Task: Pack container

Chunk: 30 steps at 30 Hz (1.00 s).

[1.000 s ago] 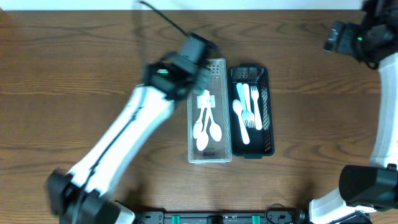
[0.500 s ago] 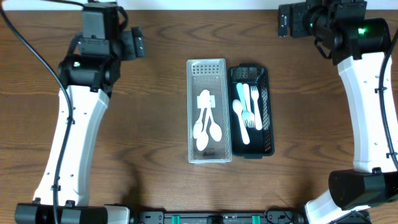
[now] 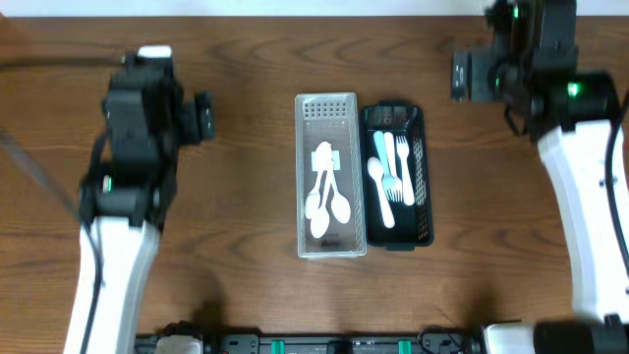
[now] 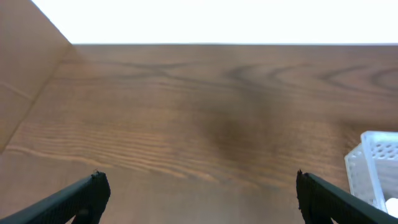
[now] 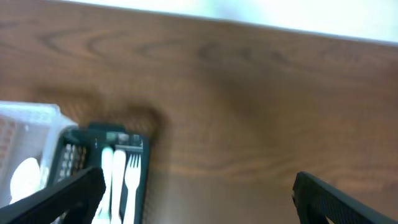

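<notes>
Centrally in the overhead view, a clear container holding white spoons lies lengthwise on the wooden table, touching a black basket of white forks on its right side. The left gripper, at the frame's upper left, and the right gripper, at the upper right, each have fingers spread wide, gripping nothing, well apart from both containers.

Left gripper is off the clear perforated plastic tray now, swung out left over the brown wooden table and rising higher. Right gripper is still near the top edge, wide open and away from the black mesh basket.
</notes>
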Tool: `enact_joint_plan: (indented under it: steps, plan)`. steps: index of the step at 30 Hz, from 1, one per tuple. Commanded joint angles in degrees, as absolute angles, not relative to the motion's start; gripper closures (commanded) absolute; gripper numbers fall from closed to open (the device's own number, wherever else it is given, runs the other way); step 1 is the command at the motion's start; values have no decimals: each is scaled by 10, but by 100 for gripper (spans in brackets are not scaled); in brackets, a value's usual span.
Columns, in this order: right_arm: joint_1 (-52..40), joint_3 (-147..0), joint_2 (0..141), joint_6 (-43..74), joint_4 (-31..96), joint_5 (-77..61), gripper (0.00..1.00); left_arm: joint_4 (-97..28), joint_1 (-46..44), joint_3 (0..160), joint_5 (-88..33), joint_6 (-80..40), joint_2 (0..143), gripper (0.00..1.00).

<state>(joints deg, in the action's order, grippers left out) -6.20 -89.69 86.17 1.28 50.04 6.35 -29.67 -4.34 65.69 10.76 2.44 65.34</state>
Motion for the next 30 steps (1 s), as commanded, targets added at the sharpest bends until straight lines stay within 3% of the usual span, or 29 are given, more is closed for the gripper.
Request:
enact_joint_plan:
  steps: [1, 7, 13, 18, 30]
  plan:
    - [-68, -758, 779, 48, 467, 79, 1, -267, -44, 531, 112, 28, 550, 2]
    - [-102, -517, 585, 53, 365, 165, 1, -236, -44, 327, 112, 30, 342, 2]
    - [-117, -369, 417, 53, 375, 164, 1, -273, -44, 229, 112, 30, 181, 2]
    - [-117, -306, 342, 53, 414, 138, 1, -274, -44, 226, 112, 30, 155, 2]
    - [-117, -295, 339, 53, 465, 124, 1, -274, -44, 226, 112, 30, 156, 2]
